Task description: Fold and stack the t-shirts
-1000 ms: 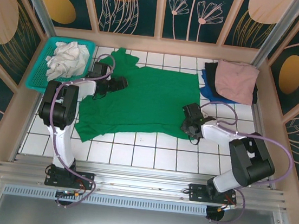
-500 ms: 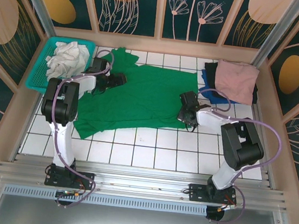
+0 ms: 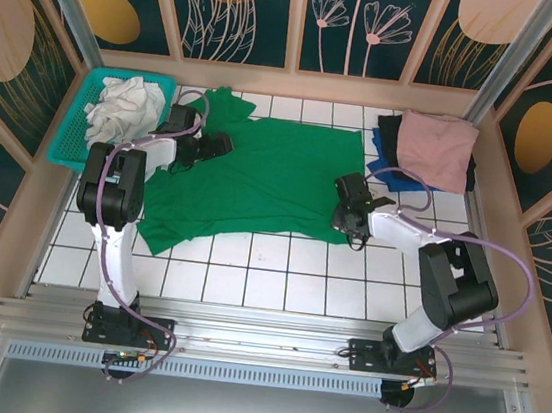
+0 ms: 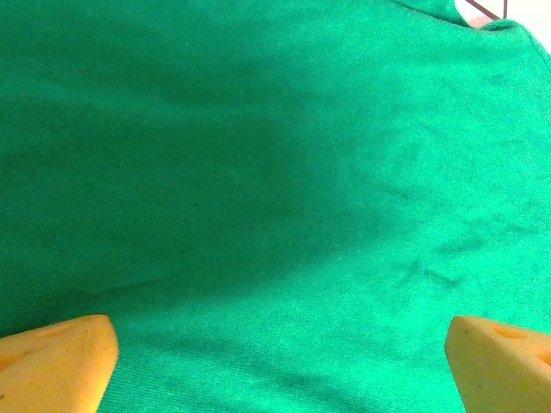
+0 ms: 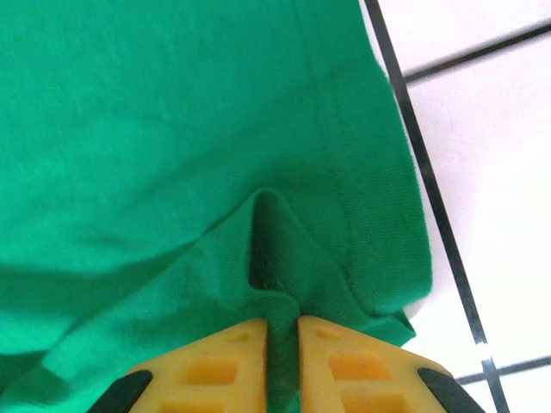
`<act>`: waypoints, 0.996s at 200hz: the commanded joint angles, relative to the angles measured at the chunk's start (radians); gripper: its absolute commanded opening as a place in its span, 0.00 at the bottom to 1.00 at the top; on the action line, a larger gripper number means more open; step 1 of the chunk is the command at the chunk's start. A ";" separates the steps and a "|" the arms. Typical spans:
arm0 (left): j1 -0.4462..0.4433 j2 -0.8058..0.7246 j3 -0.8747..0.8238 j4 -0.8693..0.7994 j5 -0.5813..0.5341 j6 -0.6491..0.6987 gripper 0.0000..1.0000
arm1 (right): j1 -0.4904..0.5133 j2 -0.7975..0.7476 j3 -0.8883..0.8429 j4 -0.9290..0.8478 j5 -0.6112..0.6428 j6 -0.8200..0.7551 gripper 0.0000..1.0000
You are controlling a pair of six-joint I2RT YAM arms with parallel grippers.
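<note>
A bright green t-shirt (image 3: 259, 179) lies spread flat on the white tiled table. My right gripper (image 3: 340, 220) is at its near right corner, shut on a pinched fold of green cloth (image 5: 282, 310) beside the hem. My left gripper (image 3: 225, 146) sits low over the shirt's far left part, its yellow fingertips (image 4: 52, 361) wide apart with only flat cloth (image 4: 275, 215) between them. A folded dusty pink t-shirt (image 3: 434, 147) tops a stack at the far right, over a black one (image 3: 390, 130) and a blue one (image 3: 387, 172).
A teal mesh basket (image 3: 69, 131) holding crumpled white cloth (image 3: 122, 107) stands at the far left. Wooden-framed panels wall the table on three sides. Bare white tiles (image 3: 277, 277) run along the near edge in front of the shirt.
My right gripper moved onto the shirt's near right corner and closed on a fold of it, and that corner has shifted slightly. The left gripper edged a little toward the back and stays open.
</note>
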 commanded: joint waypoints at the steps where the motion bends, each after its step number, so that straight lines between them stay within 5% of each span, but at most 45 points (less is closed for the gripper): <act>1: 0.014 0.036 -0.052 -0.059 -0.008 0.006 0.99 | 0.024 -0.078 -0.056 -0.065 0.001 0.036 0.17; 80: 0.015 0.029 -0.053 -0.062 -0.001 0.008 0.98 | 0.086 -0.396 -0.179 -0.111 0.004 0.155 0.10; 92: 0.015 0.030 -0.053 -0.059 0.005 0.004 0.98 | 0.092 -0.407 -0.178 -0.022 -0.035 0.139 0.01; 112: 0.015 0.031 -0.052 -0.059 0.014 0.003 0.98 | 0.115 -0.350 -0.117 0.025 -0.063 0.119 0.01; 154: 0.015 0.037 -0.040 -0.068 0.009 0.006 0.98 | 0.260 -0.374 -0.112 -0.284 0.046 0.275 0.06; 199: 0.014 0.035 -0.014 -0.085 0.028 0.012 0.98 | 0.300 -0.671 -0.215 -0.443 0.139 0.450 0.18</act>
